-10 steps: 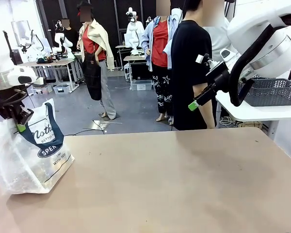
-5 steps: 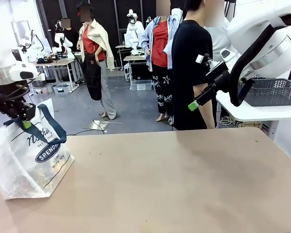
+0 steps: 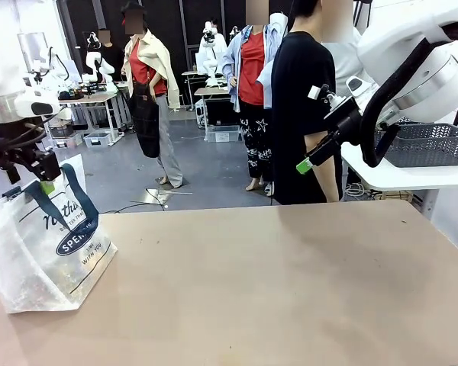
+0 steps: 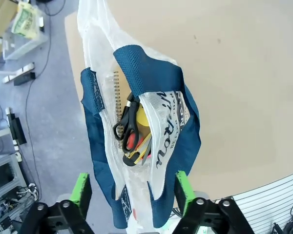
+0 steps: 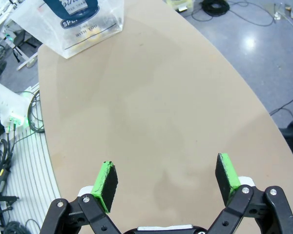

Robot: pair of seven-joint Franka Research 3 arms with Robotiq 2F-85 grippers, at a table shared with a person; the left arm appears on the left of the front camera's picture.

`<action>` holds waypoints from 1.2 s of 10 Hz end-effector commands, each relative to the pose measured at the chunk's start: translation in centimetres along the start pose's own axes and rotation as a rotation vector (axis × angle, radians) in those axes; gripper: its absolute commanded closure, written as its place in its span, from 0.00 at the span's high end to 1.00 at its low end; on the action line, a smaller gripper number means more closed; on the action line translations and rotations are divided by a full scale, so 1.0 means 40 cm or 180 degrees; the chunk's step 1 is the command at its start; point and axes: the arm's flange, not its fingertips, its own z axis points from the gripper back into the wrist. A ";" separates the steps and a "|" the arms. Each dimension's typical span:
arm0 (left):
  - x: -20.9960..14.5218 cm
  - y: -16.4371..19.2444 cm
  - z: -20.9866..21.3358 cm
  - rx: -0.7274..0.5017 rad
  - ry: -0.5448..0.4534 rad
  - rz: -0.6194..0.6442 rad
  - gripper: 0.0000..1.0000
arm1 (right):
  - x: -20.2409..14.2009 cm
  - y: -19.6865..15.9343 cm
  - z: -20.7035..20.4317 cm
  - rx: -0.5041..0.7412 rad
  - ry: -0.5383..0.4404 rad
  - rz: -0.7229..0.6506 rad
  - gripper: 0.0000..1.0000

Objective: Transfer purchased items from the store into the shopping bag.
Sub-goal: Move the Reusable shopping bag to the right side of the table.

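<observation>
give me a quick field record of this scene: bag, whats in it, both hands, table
shopping bag: upright at the table's left end, navy handles slack
bag contents: black-handled scissors, a spiral-bound pad, something yellow and red beneath, as seen from the left wrist
left hand: open, just above the bag's mouth, holding nothing
right hand: open, empty, raised at the right
table: bare tan top beside the bag
person: standing at the far side

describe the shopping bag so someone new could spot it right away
Look at the tan table, at its near left corner under the left end effector. The shopping bag stands there: translucent whitish plastic, navy strap handles, navy oval logo, scissors inside.
</observation>
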 end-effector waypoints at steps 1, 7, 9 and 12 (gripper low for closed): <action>0.018 0.024 0.027 -0.0039 0.0016 -0.0129 1.00 | 0.003 -0.003 -0.003 0.0002 -0.0002 -0.0026 1.00; 0.057 0.036 0.079 -0.0056 -0.0112 -0.0366 1.00 | 0.003 -0.003 -0.003 0.0002 -0.0002 -0.0026 1.00; 0.078 0.015 0.102 0.0037 -0.0323 -0.0505 1.00 | 0.003 -0.003 -0.003 0.0002 -0.0002 -0.0026 1.00; 0.146 -0.045 0.128 -0.0787 -0.0846 -0.1237 1.00 | 0.003 -0.003 -0.003 0.0002 -0.0002 -0.0026 1.00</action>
